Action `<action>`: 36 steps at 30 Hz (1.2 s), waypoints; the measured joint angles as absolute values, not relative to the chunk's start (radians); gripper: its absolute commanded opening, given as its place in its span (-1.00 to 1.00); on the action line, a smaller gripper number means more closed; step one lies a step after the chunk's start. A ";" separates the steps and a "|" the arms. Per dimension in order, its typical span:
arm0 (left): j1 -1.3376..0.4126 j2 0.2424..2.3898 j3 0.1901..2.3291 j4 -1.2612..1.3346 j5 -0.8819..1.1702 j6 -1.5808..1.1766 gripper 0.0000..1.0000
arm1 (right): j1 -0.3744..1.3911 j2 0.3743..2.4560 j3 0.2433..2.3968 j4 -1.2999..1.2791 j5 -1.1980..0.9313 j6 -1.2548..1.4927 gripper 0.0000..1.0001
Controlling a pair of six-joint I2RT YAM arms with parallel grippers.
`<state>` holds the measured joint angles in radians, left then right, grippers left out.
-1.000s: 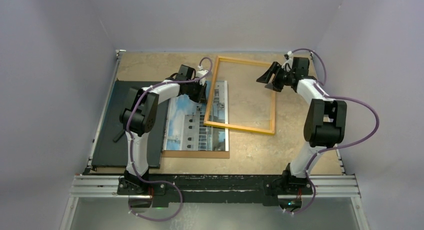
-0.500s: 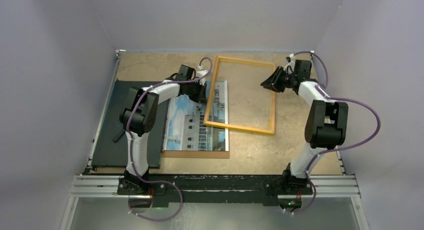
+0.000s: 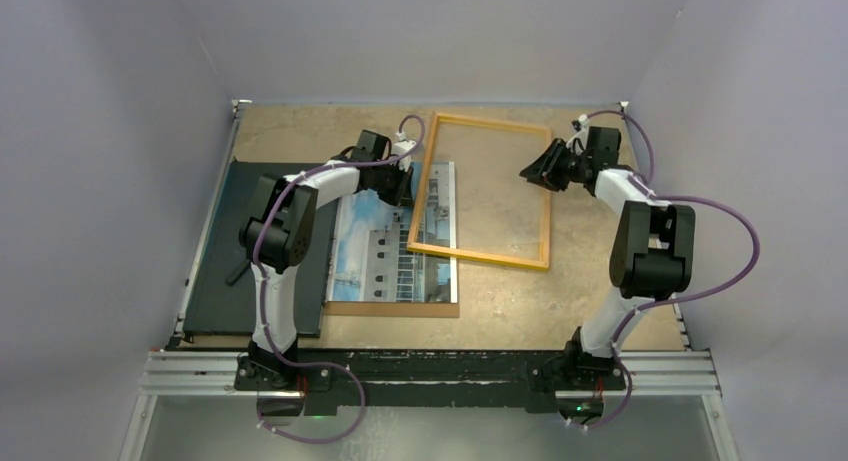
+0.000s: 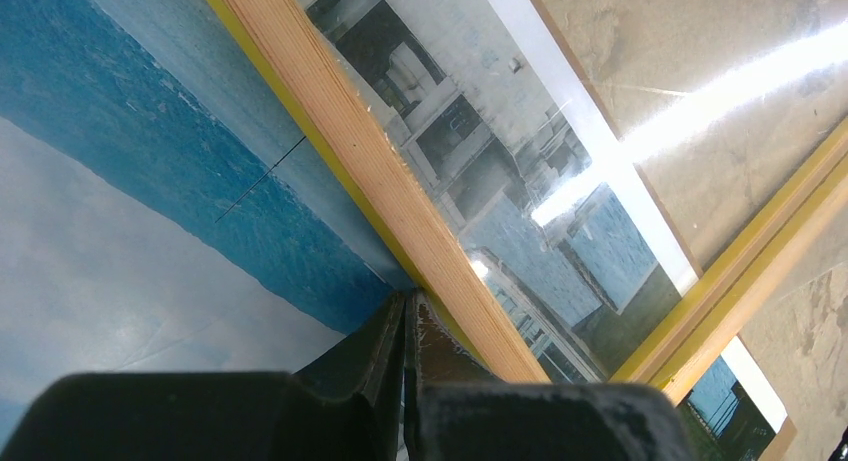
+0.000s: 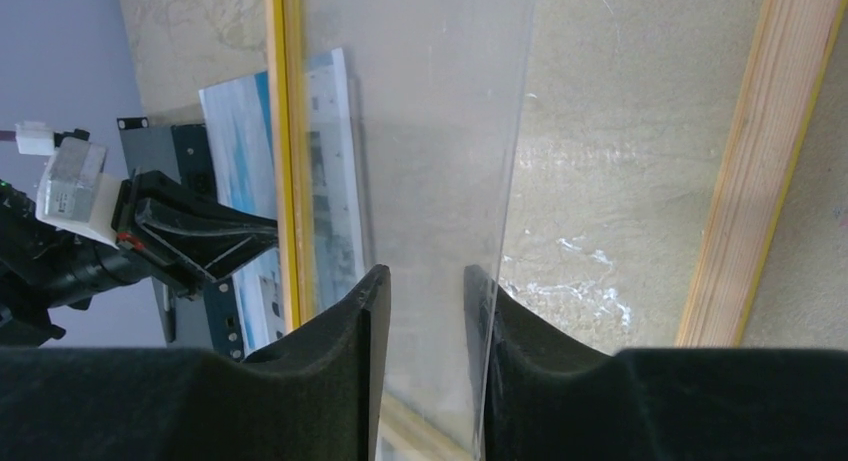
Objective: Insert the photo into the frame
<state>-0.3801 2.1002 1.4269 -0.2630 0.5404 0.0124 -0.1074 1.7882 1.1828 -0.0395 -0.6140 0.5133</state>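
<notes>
The photo (image 3: 385,251) lies face up on a brown backing board (image 3: 400,308). The yellow-orange frame (image 3: 480,255) lies askew to its right, and its left side overlaps the photo's right part. My left gripper (image 3: 405,193) is shut, with its tips on the photo (image 4: 120,181) right against the frame's wooden left side (image 4: 370,171). My right gripper (image 3: 530,169) is open just inside the frame's right side (image 5: 760,161). Its fingers (image 5: 370,311) straddle the edge of the clear pane (image 5: 430,131).
A black flat board (image 3: 225,271) lies at the left, partly under the left arm. The enclosure's grey walls stand close on the left, back and right. The left arm's gripper (image 5: 200,241) shows across the frame in the right wrist view.
My right gripper has shifted slightly down. The left arm, the photo and the frame have not moved.
</notes>
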 measured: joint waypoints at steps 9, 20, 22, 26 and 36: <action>-0.380 2.100 1.427 -0.263 0.543 0.012 -1.00 | -0.107 1.775 1.137 -0.016 -0.559 0.522 0.09; -0.380 2.100 1.427 -0.264 0.543 0.012 -1.00 | -0.107 1.728 1.137 -0.068 -0.472 0.492 0.28; -0.380 2.100 1.427 -0.265 0.543 0.012 -1.00 | -0.107 1.726 1.137 -0.072 -0.461 0.490 0.23; -0.380 2.100 1.427 -0.265 0.543 0.012 -1.00 | -0.106 1.727 1.137 -0.057 -0.466 0.499 0.07; -0.380 2.100 1.427 -0.266 0.543 0.012 -1.00 | -0.103 1.727 1.098 0.019 -0.485 0.525 -0.27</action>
<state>-0.3801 2.1002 1.4269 -0.2661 0.5434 0.0120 -0.1032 1.7267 1.0977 0.0189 -0.4854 0.5251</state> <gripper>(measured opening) 0.003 0.363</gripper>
